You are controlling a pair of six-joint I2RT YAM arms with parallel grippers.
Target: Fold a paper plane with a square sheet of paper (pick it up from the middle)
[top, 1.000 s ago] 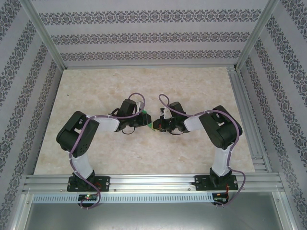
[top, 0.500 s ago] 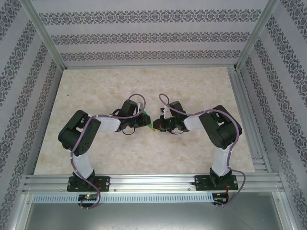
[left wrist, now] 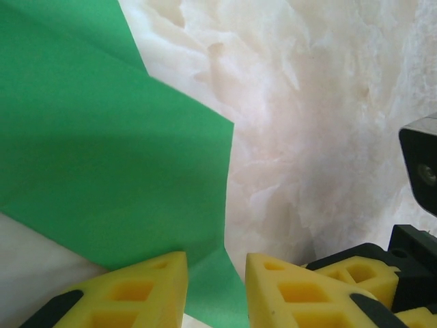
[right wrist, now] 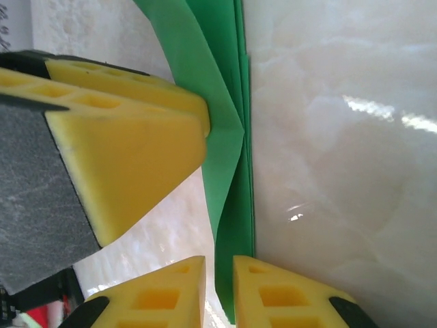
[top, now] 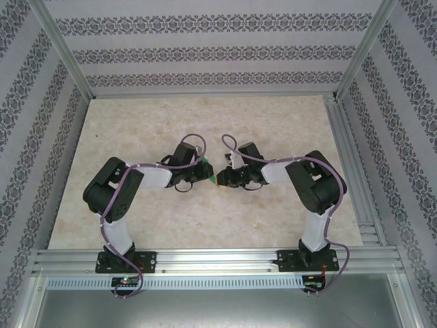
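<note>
Judged square sheet of paper [left wrist: 102,150] light, floppy; best pinched at fold. Found left gripper [left wrist: 216,263] parted; right gripper [right wrist: 218,263] slightly parted too

Hard to make out from above beyond a green sliver of the square sheet of paper [top: 214,180], otherwise lost between left claw [top: 207,173] and right claw [top: 222,179] (cropped too by the edges of both wrist views), and the right fingers [right wrist: 287,294] don't truly pinch it.
</note>
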